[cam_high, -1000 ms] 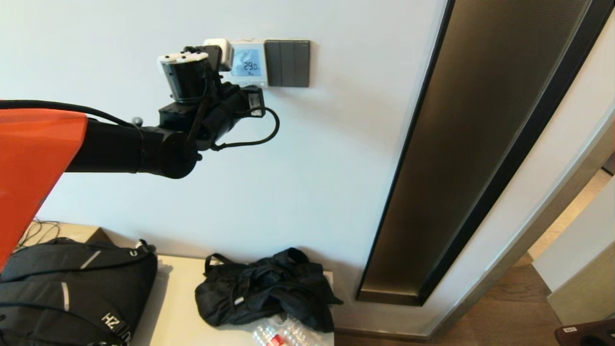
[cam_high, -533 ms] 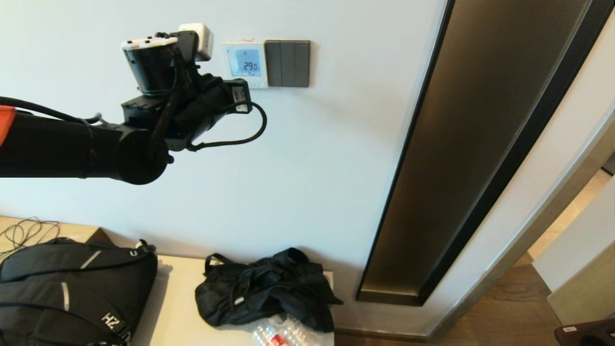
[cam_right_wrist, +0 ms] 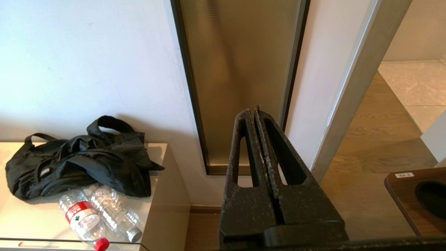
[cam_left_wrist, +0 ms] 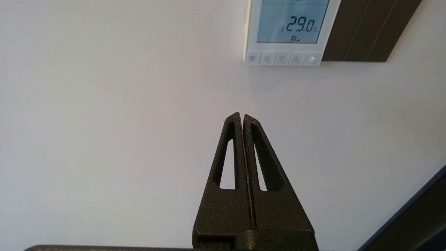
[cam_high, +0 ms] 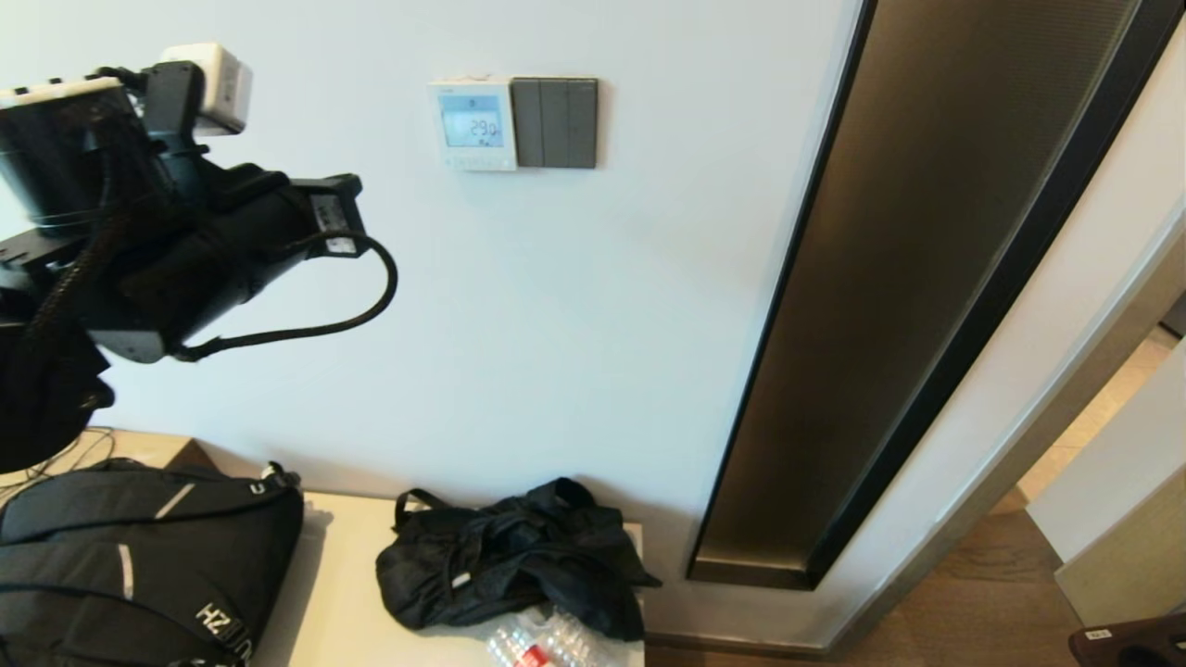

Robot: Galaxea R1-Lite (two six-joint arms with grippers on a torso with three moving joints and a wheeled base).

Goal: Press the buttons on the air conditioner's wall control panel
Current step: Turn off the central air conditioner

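The white wall control panel (cam_high: pixel 473 122) hangs on the wall with its screen lit blue and reading 29.0. Its row of small white buttons (cam_high: pixel 474 161) runs along its bottom edge. In the left wrist view the panel (cam_left_wrist: pixel 292 31) and buttons (cam_left_wrist: pixel 281 58) are ahead of my left gripper (cam_left_wrist: pixel 242 115), which is shut, empty and well apart from them, pointing at bare wall. My left arm (cam_high: pixel 185 241) is raised at the left, away from the panel. My right gripper (cam_right_wrist: pixel 252 111) is shut, empty and parked low.
A dark grey three-rocker switch plate (cam_high: pixel 554 122) adjoins the panel. A tall dark glass strip (cam_high: pixel 927 278) stands to the right. Below, a low cabinet (cam_high: pixel 343 593) carries a black backpack (cam_high: pixel 130 556), a black bag (cam_high: pixel 510 556) and plastic bottles (cam_high: pixel 537 648).
My left arm has drawn back from the panel, moving left and toward me. The panel, partly covered a second ago, is now fully in sight. The screen still reads 29.0.
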